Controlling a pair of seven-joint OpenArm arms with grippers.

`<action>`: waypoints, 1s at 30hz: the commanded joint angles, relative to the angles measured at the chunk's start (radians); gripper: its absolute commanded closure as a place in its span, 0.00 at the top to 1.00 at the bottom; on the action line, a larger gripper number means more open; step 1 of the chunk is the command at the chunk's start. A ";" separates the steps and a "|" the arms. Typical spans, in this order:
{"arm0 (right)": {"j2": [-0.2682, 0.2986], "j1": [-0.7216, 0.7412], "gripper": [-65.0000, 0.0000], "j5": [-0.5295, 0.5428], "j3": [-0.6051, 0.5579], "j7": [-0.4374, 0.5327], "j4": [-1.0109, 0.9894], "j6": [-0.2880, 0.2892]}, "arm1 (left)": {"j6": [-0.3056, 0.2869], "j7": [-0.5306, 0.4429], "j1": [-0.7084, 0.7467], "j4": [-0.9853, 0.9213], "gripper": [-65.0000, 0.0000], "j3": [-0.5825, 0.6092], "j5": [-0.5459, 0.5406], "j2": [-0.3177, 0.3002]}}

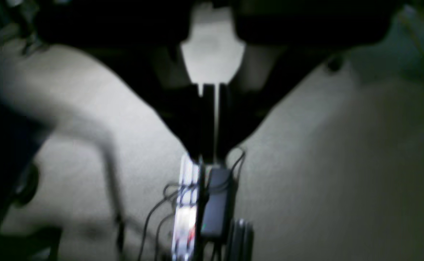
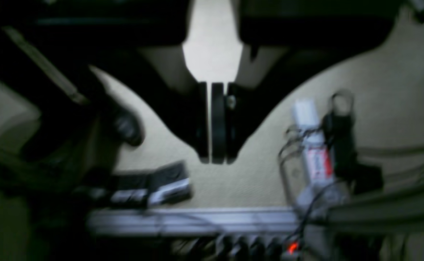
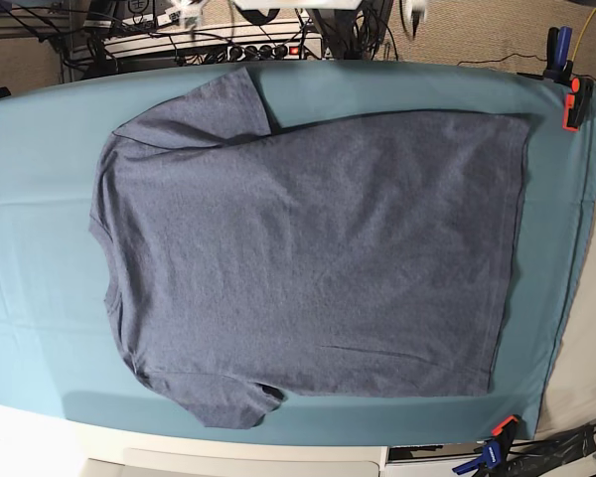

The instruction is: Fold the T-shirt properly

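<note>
Left wrist view: the left tool (image 1: 209, 119) has its dark jaws pressed together with only a sliver of light between them, and nothing is clamped in it. It hangs over pale beige carpet (image 1: 342, 163), not over the worktop. Below the tips lie a silvery power strip (image 1: 186, 210) and a black adapter block (image 1: 217, 203) in a tangle of thin cables. The picture is blurred and no garment appears here.

Right wrist view: the right tool (image 2: 215, 123) is likewise closed and empty, its flat black pads meeting. It too looks down at beige floor, with a white power strip with a red label (image 2: 315, 145), a black plug and a grey aluminium rail (image 2: 197, 219) running across the lower part.

Base view: the heathered slate-blue short-sleeved knit T-shirt (image 3: 308, 258) lies spread flat on the worktop covered with smooth teal cloth (image 3: 40, 298), neck and sleeves toward the view's left, hem toward its right. No fold is visible. I judge the task not yet begun: both sleeves, the sides and the length all remain to be folded. The cloth is held by orange-and-blue spring clamps (image 3: 573, 99) at the corners. Beyond the far edge sit cables and a power strip; neither arm reaches over the shirt.
</note>
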 commanded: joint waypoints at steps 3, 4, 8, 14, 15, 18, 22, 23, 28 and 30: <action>0.037 -0.063 0.04 0.003 0.001 -0.010 0.057 -0.001 | -0.006 -0.001 0.032 0.086 0.03 -0.001 0.000 -0.037; 0.049 -0.076 0.04 0.003 0.001 -0.013 0.072 -0.001 | -0.006 0.010 0.043 0.107 0.03 -0.001 0.000 -0.047; 0.095 -0.139 0.04 -0.001 0.002 -0.010 0.148 -0.004 | -0.006 0.050 0.097 0.186 0.03 -0.002 0.001 -0.092; 0.173 -0.295 0.04 -0.009 0.002 0.041 0.350 -0.004 | -0.007 0.049 0.238 0.345 0.03 -0.002 0.067 -0.176; 0.192 -0.322 0.04 -0.009 0.001 0.044 0.388 -0.005 | -0.007 0.049 0.268 0.381 0.03 -0.002 0.085 -0.192; 0.254 -0.399 0.04 -0.016 0.002 0.042 0.496 -0.008 | -0.009 0.050 0.363 0.509 0.06 -0.002 0.136 -0.244; 0.342 -0.517 0.04 -0.136 0.002 0.029 0.644 -0.115 | -0.010 0.121 0.505 0.729 0.10 -0.002 0.253 -0.332; 0.367 -0.545 0.04 -0.170 0.002 0.028 0.681 -0.156 | -0.007 0.145 0.539 0.787 0.10 -0.002 0.283 -0.359; 0.479 -0.657 0.04 -0.333 0.002 -0.035 0.824 -0.420 | 0.006 0.328 0.671 1.070 0.10 -0.002 0.369 -0.496; 0.515 -0.680 0.04 -0.389 0.002 -0.066 0.850 -0.532 | 0.028 0.370 0.701 1.157 0.10 -0.002 0.418 -0.541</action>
